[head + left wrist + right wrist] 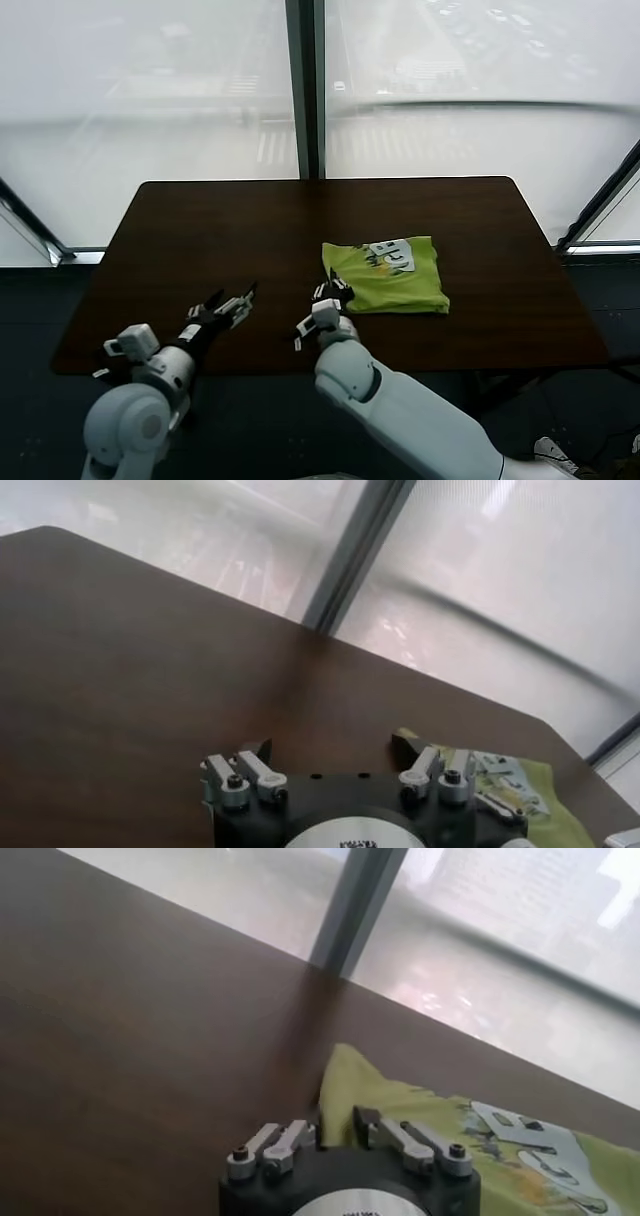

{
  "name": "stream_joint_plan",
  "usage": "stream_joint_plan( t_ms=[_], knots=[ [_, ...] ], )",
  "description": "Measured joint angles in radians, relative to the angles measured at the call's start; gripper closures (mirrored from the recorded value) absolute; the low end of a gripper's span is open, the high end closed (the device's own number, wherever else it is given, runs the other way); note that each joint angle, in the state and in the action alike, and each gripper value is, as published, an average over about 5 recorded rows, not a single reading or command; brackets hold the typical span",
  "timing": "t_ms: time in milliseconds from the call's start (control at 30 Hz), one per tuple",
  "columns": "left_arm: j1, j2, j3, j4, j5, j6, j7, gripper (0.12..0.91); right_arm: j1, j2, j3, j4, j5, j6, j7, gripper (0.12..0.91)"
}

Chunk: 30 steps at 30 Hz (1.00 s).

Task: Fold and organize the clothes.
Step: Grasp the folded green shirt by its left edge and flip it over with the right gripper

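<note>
The clothes are one lime-green T-shirt [395,280], folded into a small rectangle with its white print on top. It lies right of the middle of the dark table [250,220]. My right gripper [335,290] is at the shirt's near left corner. In the right wrist view the right gripper [338,1116] has its jaws partly open and closing, with the T-shirt's [420,1103] green edge between them but not yet pinched. My left gripper [240,300] hovers open over bare table near the front, well left of the shirt. The left wrist view shows the left gripper [330,748] with nothing between its fingers and the T-shirt [540,800] off to one side.
The table's front edge [300,368] runs just below both grippers. Large windows with a dark central post [305,90] stand behind the table's far edge. Bare tabletop spreads to the left and behind the shirt.
</note>
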Motion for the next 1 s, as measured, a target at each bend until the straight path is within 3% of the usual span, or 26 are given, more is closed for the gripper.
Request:
stream_joint_plan(
  t_ms=[267, 467, 633, 767, 1000],
  knots=[
    [-0.017, 0.005, -0.03, -0.006, -0.034, 0.009, -0.015, 0.123, 0.02, 0.055, -0.002, 0.076, 0.157, 0.183, -0.155, 0.838],
    [-0.032, 0.038, -0.125, -0.004, -0.104, 0.023, -0.031, 0.123, 0.034, 0.131, 0.019, 0.136, 0.282, 0.256, -0.206, 0.838],
    [-0.034, 0.057, -0.222, 0.011, -0.132, 0.023, -0.031, 0.123, 0.026, 0.131, 0.078, 0.214, 0.384, 0.28, -0.229, 0.838],
    [-0.053, 0.058, -0.27, 0.027, -0.131, 0.016, -0.032, 0.123, 0.007, 0.064, 0.163, 0.254, 0.409, 0.264, -0.235, 0.838],
    [-0.092, 0.062, -0.315, 0.059, -0.153, 0.003, -0.032, 0.123, -0.069, -0.18, 0.352, 0.2, 0.368, 0.228, -0.324, 0.838]
  ],
)
